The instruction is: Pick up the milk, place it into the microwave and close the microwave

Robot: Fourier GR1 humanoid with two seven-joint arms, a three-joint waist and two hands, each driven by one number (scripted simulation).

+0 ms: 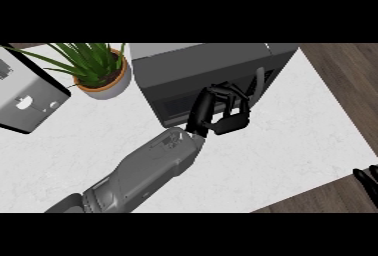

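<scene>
Left hand, fingers curled on nothing visible, sits against the microwave front, right end. Milk not in view. Right hand rests open, well apart.

We look steeply down on a white counter top with faint grey marbling. It fills most of the view under even light with soft shadows. Its right edge runs on a slant from far to near, and beyond it we see a dark brown plank floor, which also shows past the near right corner. At the far left stands a potted plant, with long green leaves in a pale round pot. Left of it a grey appliance with a black rim sits on the counter.
</scene>
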